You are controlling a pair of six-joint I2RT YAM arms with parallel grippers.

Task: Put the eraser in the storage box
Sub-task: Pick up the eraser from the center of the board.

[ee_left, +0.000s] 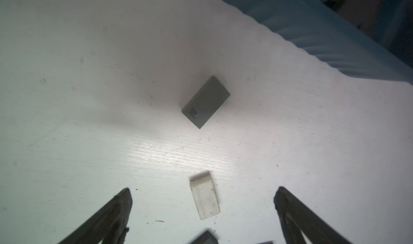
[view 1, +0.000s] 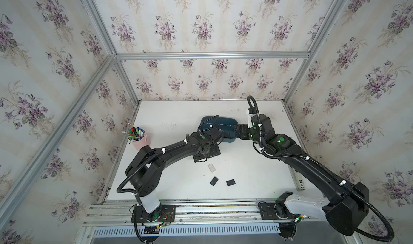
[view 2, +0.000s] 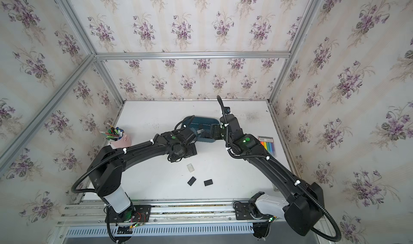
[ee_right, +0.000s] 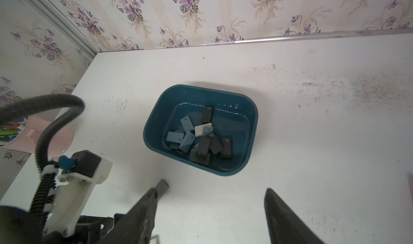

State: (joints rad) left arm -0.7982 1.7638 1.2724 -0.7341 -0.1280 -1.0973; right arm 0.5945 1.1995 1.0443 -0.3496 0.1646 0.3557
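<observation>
Left wrist view: the white eraser [ee_left: 205, 196] lies flat on the desk [ee_left: 89, 97], right in the gap of the left jaws, which stand fully spread and hold nothing. A grey eraser [ee_left: 205, 102] stamped 4B sits further on, apart from it, near the box [ee_left: 324, 37] wall.

In both top views the white one [view 1: 211, 167] [view 2: 190, 167] shows just beside the end of the left arm [view 1: 174, 146]. Two black erasers [view 1: 214, 181] [view 1: 230, 182] lie nearer the front edge. The arm hides the grey one there.

Right wrist view: the right jaws are wide apart with nothing between them, beside the box [ee_right: 161, 111], which carries a heap of erasers [ee_right: 201, 140]. A dark block [ee_right: 162, 185] shows at one finger's tip. We can't tell whether it touches the finger or lies on the desk behind it.

Our read on handling: small, light, rubbery, grippy, a bit squashy, not fragile. The catch is that it's low and flat. We'd pinch the white one across its short width, on the two long edges, mid-length, tips down close to the desk. The jaws line up for that as they stand. A light squeeze should do; too hard and it may pop out.
</observation>
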